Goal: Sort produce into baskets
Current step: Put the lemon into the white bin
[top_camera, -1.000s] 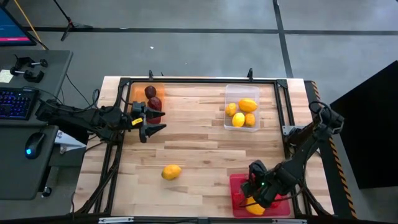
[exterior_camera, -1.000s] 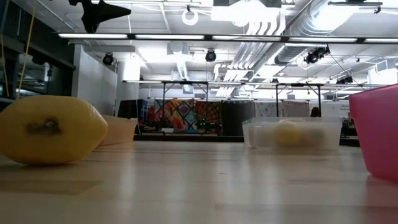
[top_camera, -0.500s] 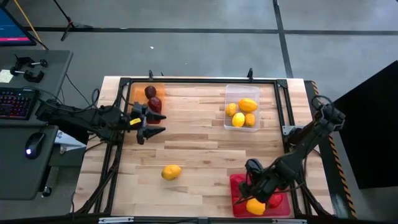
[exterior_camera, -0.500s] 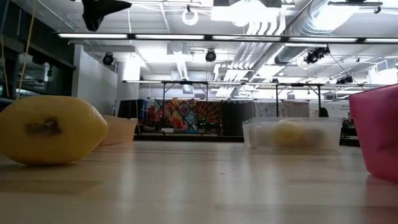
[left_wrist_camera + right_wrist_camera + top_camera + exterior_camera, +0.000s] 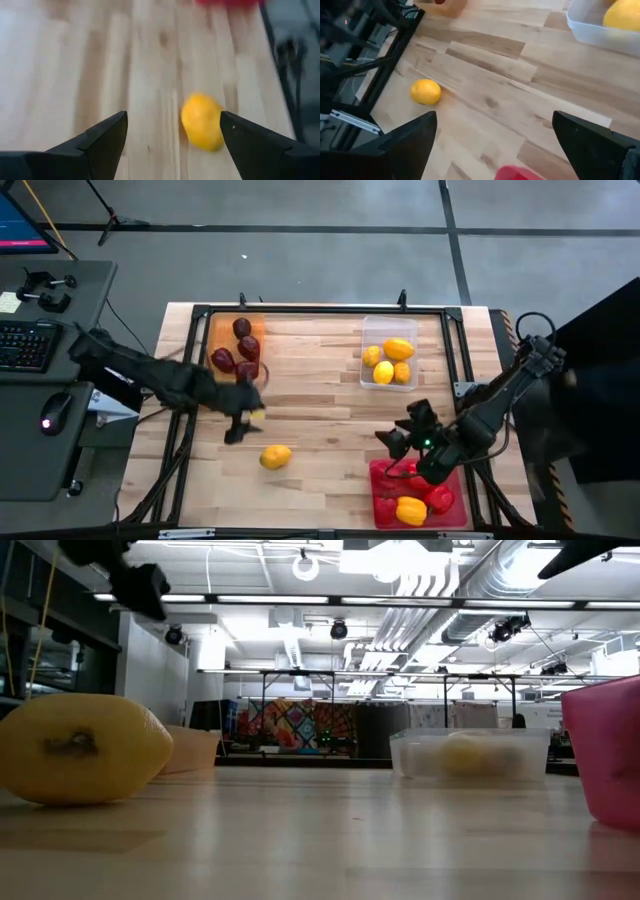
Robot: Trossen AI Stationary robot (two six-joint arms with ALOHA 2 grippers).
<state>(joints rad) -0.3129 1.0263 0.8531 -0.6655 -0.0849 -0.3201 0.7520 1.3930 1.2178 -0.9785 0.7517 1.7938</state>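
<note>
Lemon (image 5: 275,456) sits loose on the bench near its front edge, left of centre. Left gripper (image 5: 240,423) hovers just beside it, fingers spread, empty. Right gripper (image 5: 402,430) spread too, above pink basket (image 5: 378,472) at front-right corner.

Pink tray (image 5: 610,745) is cut off by the low view's edge.

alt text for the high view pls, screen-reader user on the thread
Overhead view of a wooden table: one yellow lemon lies loose near the front, with the left gripper open just above it. The right gripper is open beside the pink basket; the orange basket and clear basket sit at the back.
</note>
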